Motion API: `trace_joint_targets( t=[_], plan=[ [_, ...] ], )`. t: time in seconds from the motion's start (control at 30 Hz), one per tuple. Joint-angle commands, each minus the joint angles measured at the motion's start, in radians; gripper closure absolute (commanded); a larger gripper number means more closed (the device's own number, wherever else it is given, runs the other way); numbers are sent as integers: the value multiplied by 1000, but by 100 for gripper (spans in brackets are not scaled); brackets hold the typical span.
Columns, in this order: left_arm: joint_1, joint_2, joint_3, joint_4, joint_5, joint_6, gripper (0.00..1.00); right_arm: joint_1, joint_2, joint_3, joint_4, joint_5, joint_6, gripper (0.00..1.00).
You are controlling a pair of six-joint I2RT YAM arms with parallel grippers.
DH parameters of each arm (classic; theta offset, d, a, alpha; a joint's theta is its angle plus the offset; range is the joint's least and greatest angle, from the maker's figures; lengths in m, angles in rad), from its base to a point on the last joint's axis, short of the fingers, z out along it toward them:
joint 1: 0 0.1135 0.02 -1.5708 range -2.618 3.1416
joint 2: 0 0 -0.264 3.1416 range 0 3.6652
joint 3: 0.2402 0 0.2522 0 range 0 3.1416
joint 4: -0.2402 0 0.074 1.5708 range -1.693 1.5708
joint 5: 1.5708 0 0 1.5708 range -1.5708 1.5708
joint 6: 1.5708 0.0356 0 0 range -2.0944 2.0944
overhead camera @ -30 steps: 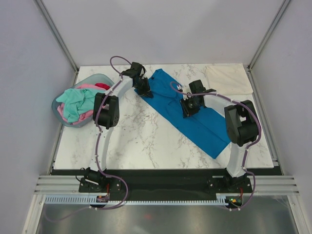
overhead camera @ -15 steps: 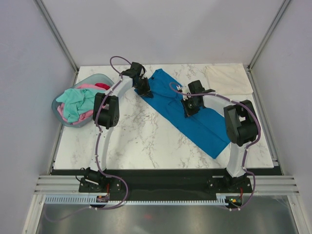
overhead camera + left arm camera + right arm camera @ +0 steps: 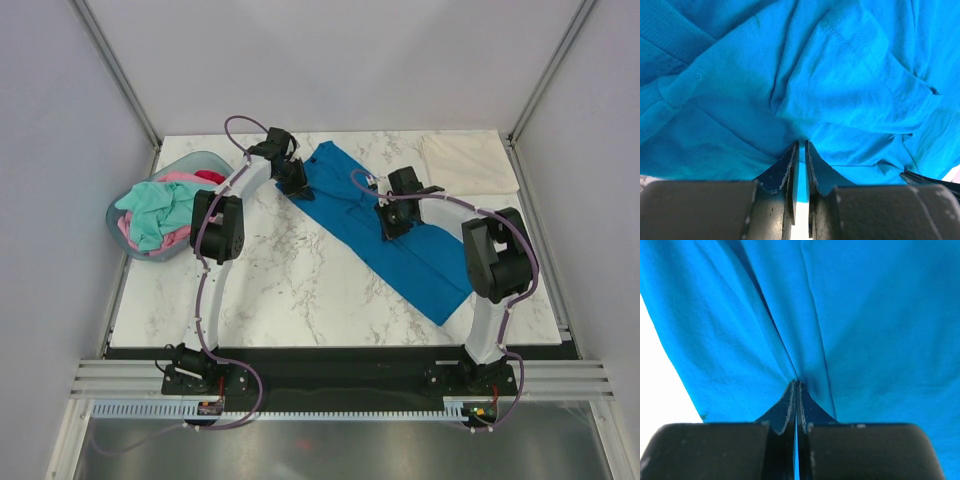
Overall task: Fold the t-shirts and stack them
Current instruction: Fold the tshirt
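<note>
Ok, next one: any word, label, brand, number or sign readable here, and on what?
No readable text in any view.
blue t-shirt: plain cloth, no print or tag showing.
cream t-shirt and basket: no marking visible.
red parts at the arm bases: too small to read anything.

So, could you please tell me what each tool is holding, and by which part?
Both grip the blue t-shirt. The left tool pinches a fold beside a sleeve at its far left edge; the right tool pinches a crease mid-body.
</note>
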Motion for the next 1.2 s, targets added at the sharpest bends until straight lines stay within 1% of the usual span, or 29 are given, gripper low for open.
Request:
trace_joint_targets(
  t=[0.0, 0.33, 0.37, 0.4, 0.47, 0.5, 0.57, 0.6, 0.63, 0.67, 0.7, 0.73, 0.8, 0.9, 0.93, 1.0, 1.07, 1.17],
  plan=[
    [16, 50, -10, 1, -47, -10, 83, -13, -33, -35, -28, 41, 7, 100],
    [16, 46, -7, 8, -12, -30, 82, -13, -81, -90, 5, 8, 74, 100],
    [16, 46, -6, 9, -4, -31, 82, -13, -85, -95, 11, 14, 84, 99],
    [16, 43, -4, 11, 19, -39, 81, -13, -89, -103, 12, 19, 97, 94],
    [16, 29, -3, 17, 39, -40, 79, -13, -116, -109, 28, 31, 125, 89],
    [16, 21, -3, 21, 56, -43, 79, -13, -128, -107, 32, 34, 146, 83],
    [18, 4, 0, 23, 68, -45, 77, -13, -163, -106, 51, 50, 177, 78],
    [18, -8, 10, 23, 80, -47, 76, -15, -177, -109, 58, 82, 194, 72],
    [18, -17, 14, 21, 87, -47, 73, -15, -199, -107, 60, 120, 238, 68],
    [18, -26, 17, 23, 91, -47, 72, -15, -208, -104, 58, 166, 266, 67],
    [18, -49, 19, 23, 97, -50, 71, -15, -219, -98, 52, 227, 289, 67],
    [18, -59, 20, 23, 99, -51, 71, -15, -228, -91, 40, 266, 353, 67],
    [18, -88, 19, 23, 91, -48, 70, -15, -246, -75, -36, 332, 431, 71],
    [18, -108, 7, 23, 81, -43, 70, -19, -268, -87, -148, 399, 563, 70],
    [18, -114, 1, 23, 79, -43, 70, -27, -274, -98, -178, 415, 585, 71],
    [16, -112, -22, 23, 90, -42, 70, -75, -302, -147, -222, 395, 625, 71],
    [13, -111, -59, 29, 96, -40, 71, -119, -351, -185, -245, 377, 668, 71],
    [3, -105, -93, 43, 90, -37, 71, -148, -438, -262, -276, 406, 720, 70]
  ],
)
